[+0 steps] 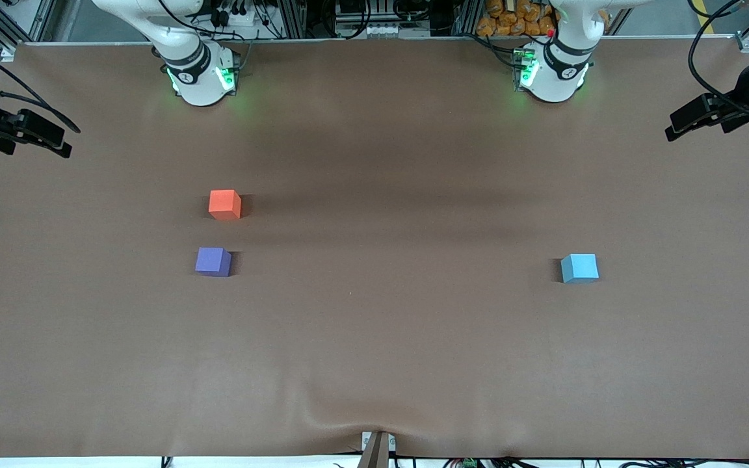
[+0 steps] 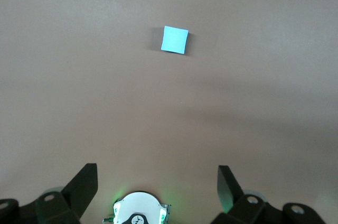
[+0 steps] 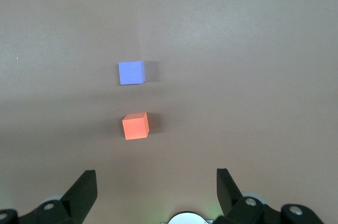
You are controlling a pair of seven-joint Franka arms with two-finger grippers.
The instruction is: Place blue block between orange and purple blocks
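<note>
The blue block [image 1: 579,268] [image 2: 175,39], a sky-blue cube, sits alone toward the left arm's end of the table. Toward the right arm's end are the orange block [image 1: 225,204] [image 3: 135,126] and the purple block [image 1: 213,261] [image 3: 131,72]. The purple block is nearer the front camera, and about one block's width of bare table separates the two. My left gripper [image 1: 680,127] [image 2: 157,170] hangs high over the left arm's end, open and empty. My right gripper [image 1: 56,140] [image 3: 156,173] hangs high over the right arm's end, open and empty.
A brown mat [image 1: 374,338] covers the table. The right arm's base [image 1: 199,75] and the left arm's base [image 1: 553,75] stand along the table edge farthest from the front camera. A small bracket [image 1: 378,447] sits at the edge nearest it.
</note>
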